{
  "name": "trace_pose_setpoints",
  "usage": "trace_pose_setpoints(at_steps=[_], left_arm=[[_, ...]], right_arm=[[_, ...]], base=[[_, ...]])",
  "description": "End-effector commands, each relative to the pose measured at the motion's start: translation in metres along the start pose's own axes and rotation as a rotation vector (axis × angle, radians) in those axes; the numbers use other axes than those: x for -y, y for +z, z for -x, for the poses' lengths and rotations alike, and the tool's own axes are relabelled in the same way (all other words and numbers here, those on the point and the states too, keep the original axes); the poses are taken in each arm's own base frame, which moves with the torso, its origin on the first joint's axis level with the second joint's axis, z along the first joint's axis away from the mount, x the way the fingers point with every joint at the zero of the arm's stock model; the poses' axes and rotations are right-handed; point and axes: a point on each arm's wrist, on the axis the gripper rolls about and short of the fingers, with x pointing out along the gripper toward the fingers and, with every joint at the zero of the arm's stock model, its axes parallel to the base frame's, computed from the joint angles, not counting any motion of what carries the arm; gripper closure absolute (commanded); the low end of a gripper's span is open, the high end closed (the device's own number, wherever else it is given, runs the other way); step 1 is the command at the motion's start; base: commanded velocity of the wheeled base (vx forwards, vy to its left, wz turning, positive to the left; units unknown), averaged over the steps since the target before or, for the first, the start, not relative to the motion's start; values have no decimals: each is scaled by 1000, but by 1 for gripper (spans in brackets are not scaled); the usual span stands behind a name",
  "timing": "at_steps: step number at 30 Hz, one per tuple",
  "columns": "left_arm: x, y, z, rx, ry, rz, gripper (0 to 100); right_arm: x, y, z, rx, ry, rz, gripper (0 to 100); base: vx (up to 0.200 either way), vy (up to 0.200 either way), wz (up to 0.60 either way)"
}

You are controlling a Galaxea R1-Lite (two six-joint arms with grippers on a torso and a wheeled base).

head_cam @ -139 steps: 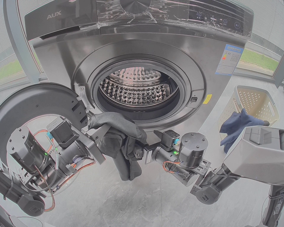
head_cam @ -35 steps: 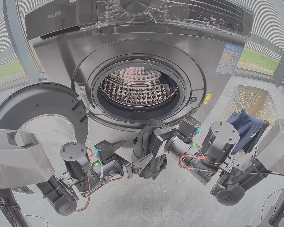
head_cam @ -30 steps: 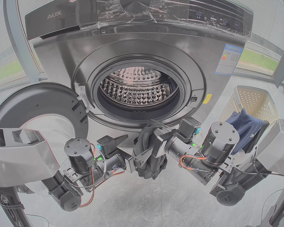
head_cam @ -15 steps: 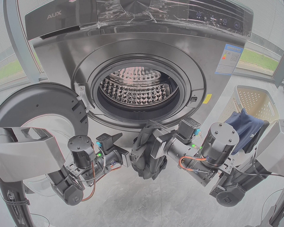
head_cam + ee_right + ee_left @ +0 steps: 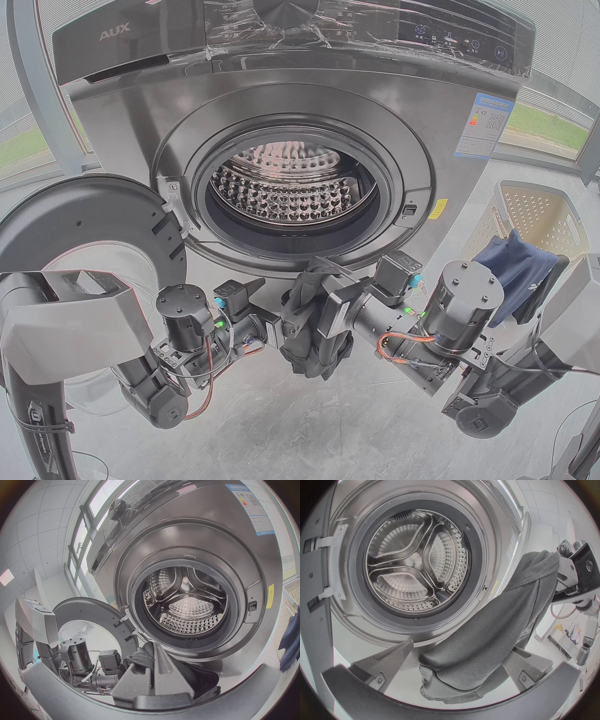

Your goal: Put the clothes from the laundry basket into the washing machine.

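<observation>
From my station I see the washer filling the upper half of the head view, its door swung open at middle left and the drum bare and shiny at the centre. The grey garment hangs bunched just below the drum opening, at lower centre, outside the machine and off the floor. My right claw is pressed together on a fold of it; in the right wrist view the dark fabric is pinched between the two fingers, with the rest draped behind them. My left claw comes in from the lower left of the head view with its fingers spread, one on each side of the garment's lower end, and in the left wrist view I cannot tell whether either finger touches the cloth. The basket stands at middle right beside the washer, with a blue cloth draped over its near rim.
</observation>
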Motion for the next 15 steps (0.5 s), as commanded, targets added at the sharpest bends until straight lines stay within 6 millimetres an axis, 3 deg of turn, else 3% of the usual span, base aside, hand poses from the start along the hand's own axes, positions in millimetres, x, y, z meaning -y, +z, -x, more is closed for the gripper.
trace_pose_setpoints(at_steps=[1, 2, 3, 10, 15], left_arm=[[2, -2, -1, -2, -8, 1, 0], [2, -1, -1, -1, -10, 1, 0], [2, -1, -1, -1, -10, 1, 100], [1, 2, 4, -2, -3, 1, 100], [3, 15, 23, 1, -10, 1, 100]], right_arm=[[0, -2, 0, -8, -3, 0, 100], [0, -2, 0, -8, -3, 0, 100], [0, -3, 0, -9, -3, 1, 100], [1, -5, -1, -15, -5, 2, 100], [2, -9, -3, -22, -8, 4, 100]], base=[[0, 0, 0], [0, 0, 0], [0, 0, 0], [0, 0, 0], [0, 0, 0]])
